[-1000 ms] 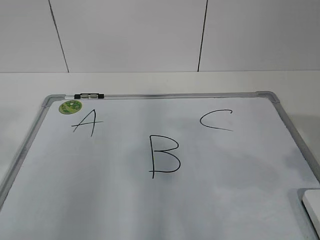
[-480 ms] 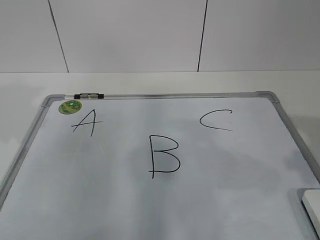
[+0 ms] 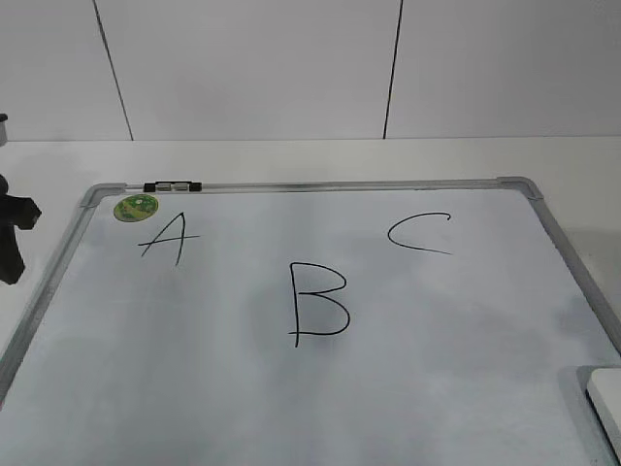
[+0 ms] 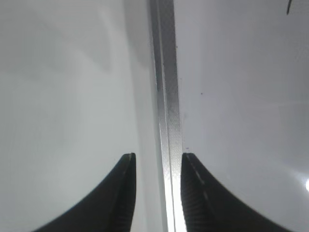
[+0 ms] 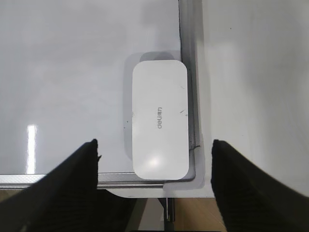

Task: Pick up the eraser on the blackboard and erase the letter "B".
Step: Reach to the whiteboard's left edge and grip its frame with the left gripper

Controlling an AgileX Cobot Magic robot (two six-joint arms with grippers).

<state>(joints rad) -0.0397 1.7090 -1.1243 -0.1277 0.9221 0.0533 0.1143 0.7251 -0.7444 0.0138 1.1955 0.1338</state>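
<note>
Your right hand (image 5: pixel 154 159) is wide open and empty above the eraser (image 5: pixel 160 120), which lies in the board's (image 5: pixel 72 72) corner beside the frame. Lower straight, then close across its narrow width.

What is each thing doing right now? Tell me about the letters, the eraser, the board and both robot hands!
Flat white plastic eraser: lying untouched in the board's corner.
Black hand-drawn letter B: whole, not erased.
Slanted A and curved C: whole.
White dry-erase board with grey metal frame: lying flat.
Left gripper: fingers apart over the frame, holding nothing.
Right gripper: fingers wide open above the eraser.
</note>
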